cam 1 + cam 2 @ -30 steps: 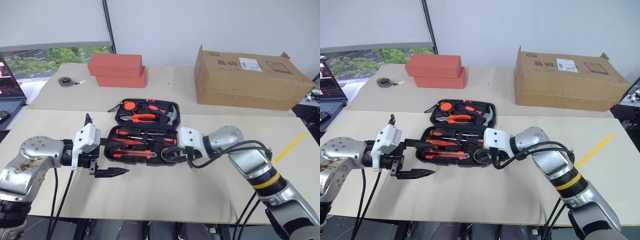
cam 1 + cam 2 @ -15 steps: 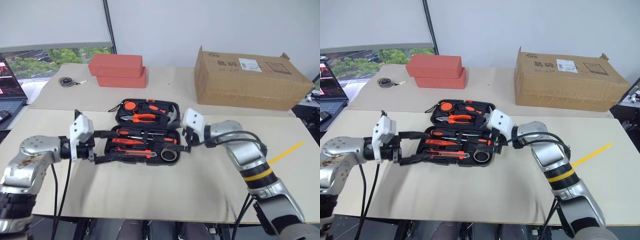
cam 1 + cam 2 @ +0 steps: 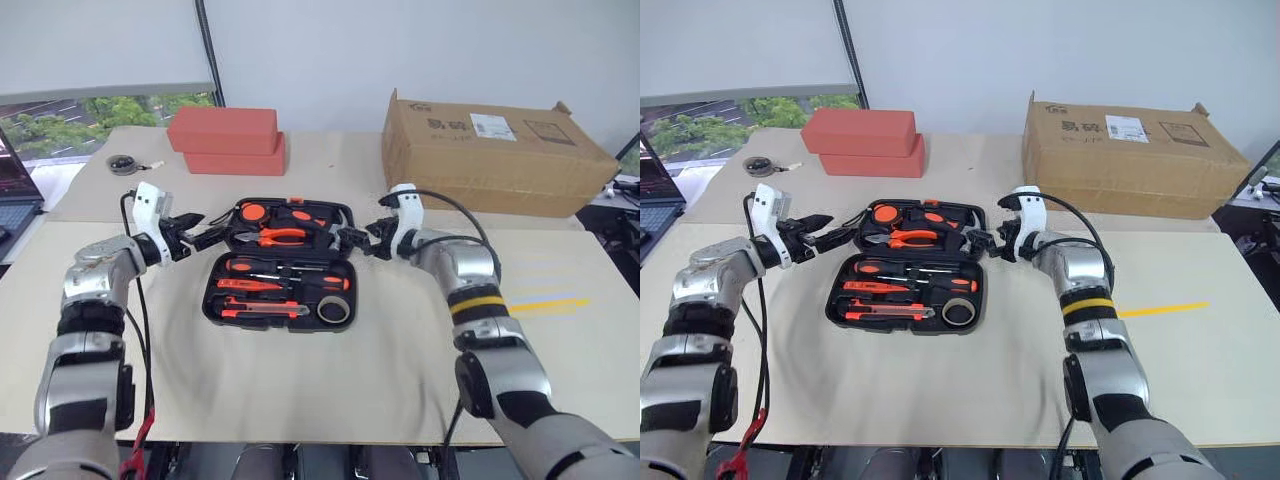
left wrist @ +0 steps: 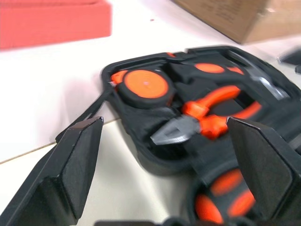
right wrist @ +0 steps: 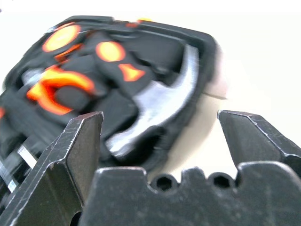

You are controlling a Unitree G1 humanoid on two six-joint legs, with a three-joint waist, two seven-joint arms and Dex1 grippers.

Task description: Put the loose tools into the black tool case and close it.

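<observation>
- Nearest: bare beige table (image 3: 300,390), a yellow tape strip (image 3: 557,304) toward the right.
- Mid-table: black tool case (image 3: 283,262) lying open, tape ring (image 3: 333,310) and screwdrivers (image 3: 270,268) seated in the near half.
- Flanking the far half: left gripper (image 3: 205,238) spread wide, empty; right gripper (image 3: 352,240) spread wide, empty.
- Behind: red boxes (image 3: 228,140), cardboard box (image 3: 490,150), white wall.

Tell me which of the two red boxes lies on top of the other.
The red box reaching further left lies on top; the lower red box beneath it sticks out further toward the cardboard box.
</observation>
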